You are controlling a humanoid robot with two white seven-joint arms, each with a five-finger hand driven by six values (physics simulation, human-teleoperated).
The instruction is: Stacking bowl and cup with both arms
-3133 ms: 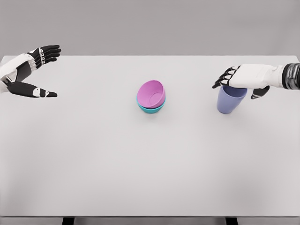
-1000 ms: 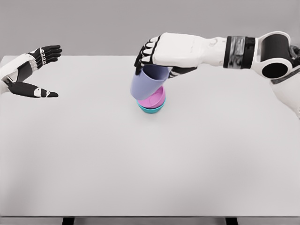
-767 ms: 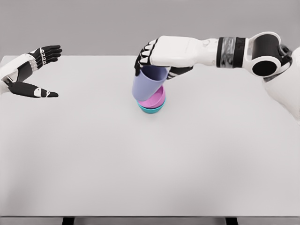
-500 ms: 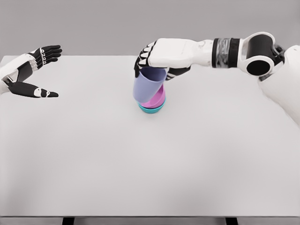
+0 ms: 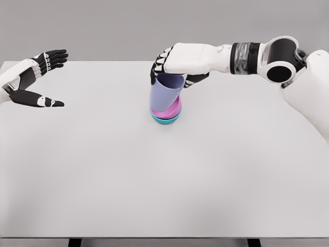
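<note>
Bare white tabletop [image 5: 164, 185] in foreground. At centre, pink bowl [image 5: 175, 109] nested in teal bowl [image 5: 165, 119], both partly hidden by lilac cup [image 5: 164, 93] tilted into pink bowl. Cup rim gripped by right robot hand [image 5: 177, 64]; thumb obscured. Left robot hand [image 5: 32, 82] spread empty at far left, forearm cut off.

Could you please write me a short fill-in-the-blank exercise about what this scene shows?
1. The right hand grips the ____ cup by its rim.
2. The pink bowl sits nested inside a ____ bowl.
3. The cup is held directly over the ____ bowl.
4. The left hand, fingers spread, holds ____.

Missing words: purple; teal; pink; nothing
</note>
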